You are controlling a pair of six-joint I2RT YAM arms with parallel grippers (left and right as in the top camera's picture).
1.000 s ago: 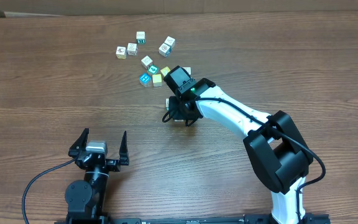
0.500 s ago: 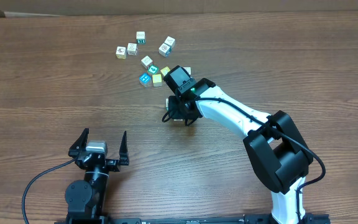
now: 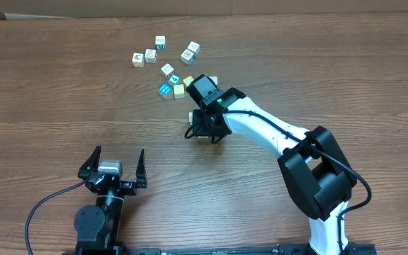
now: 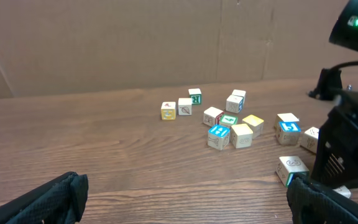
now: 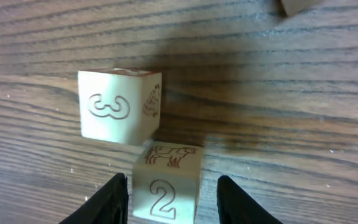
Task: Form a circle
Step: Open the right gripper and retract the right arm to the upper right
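In the right wrist view a whitish cube marked 2 (image 5: 166, 183) sits on the table between my right gripper's (image 5: 173, 194) fingers. The jaws are open, with a clear gap on the right side. Its far corner touches a whitish cube marked 3 (image 5: 118, 106). From overhead the right gripper (image 3: 205, 129) points down over these cubes and hides most of the circle. The left wrist view shows part of the circle beside the right arm: a blue cube (image 4: 289, 129), a whitish cube (image 4: 311, 139) and a nearer one (image 4: 293, 169). My left gripper (image 3: 112, 164) is open near the front edge.
A loose scatter of white, yellow and teal cubes (image 3: 167, 62) lies behind the right gripper, also visible as a scatter (image 4: 229, 121) in the left wrist view. A cardboard wall (image 4: 166, 43) stands behind the table. Another cube's corner (image 5: 300, 5) shows at the top right.
My right gripper's jaws have spread apart around the cube marked 2. Neither arm has shifted otherwise.
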